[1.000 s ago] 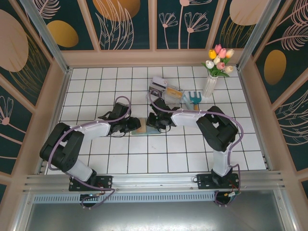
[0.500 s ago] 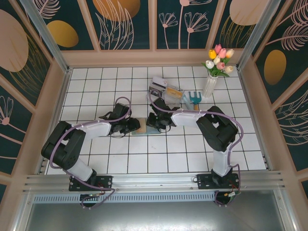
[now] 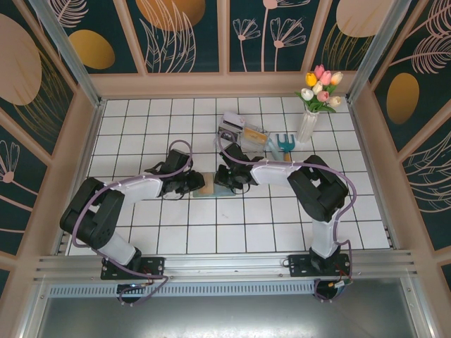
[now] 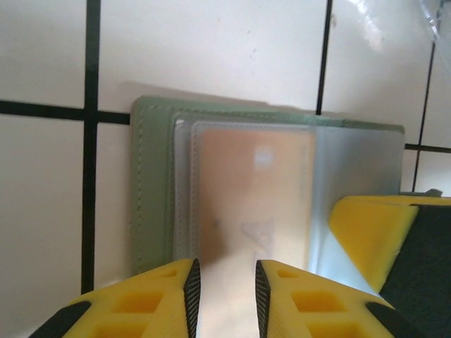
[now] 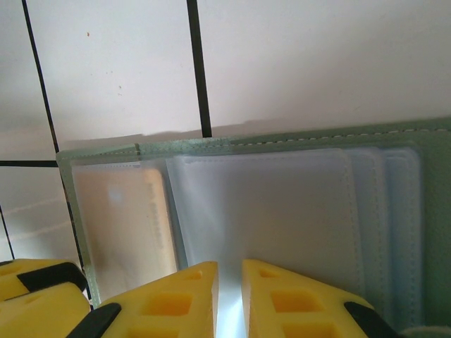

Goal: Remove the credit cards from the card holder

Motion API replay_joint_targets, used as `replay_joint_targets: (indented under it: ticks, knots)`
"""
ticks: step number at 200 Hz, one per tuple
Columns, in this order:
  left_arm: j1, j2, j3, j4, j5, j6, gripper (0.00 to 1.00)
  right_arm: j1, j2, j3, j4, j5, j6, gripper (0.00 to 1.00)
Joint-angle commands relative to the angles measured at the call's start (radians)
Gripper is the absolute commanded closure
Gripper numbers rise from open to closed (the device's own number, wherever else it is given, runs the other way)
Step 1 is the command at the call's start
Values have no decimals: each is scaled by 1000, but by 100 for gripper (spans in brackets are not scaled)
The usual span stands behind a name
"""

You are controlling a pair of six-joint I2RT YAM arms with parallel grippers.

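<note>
Fingers (image 4: 163,292) of the left gripper (image 4: 224,285), narrowly parted, straddle the near end of the tan-orange credit card (image 4: 254,190), which lies lengthwise straight ahead, sleeved inside the card holder (image 4: 149,183); whether they pinch it I cannot tell.

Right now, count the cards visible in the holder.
1: a tan card in the holder's clear sleeve, just ahead of the left gripper. Other sleeves may hide more.

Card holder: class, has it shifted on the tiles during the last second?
No. The card holder stays on the same tile, no nearer the flower vase.
</note>
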Motion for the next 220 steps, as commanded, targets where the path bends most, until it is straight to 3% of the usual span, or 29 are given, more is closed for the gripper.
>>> replay_joint_targets:
  ticks: [1, 48, 164, 220]
  knots:
    - [1, 24, 21, -15, -21, 15, 67, 5, 37, -12, -41, 3, -23, 81]
    - [1, 33, 21, -20, -29, 17, 64, 5, 39, -11, -40, 3, -25, 81]
    - [1, 20, 15, 9, 23, 18, 76, 4, 39, -14, -37, 3, -23, 81]
    - [1, -21, -1, 51, 84, 6, 74, 3, 0, -27, -22, 9, -14, 81]
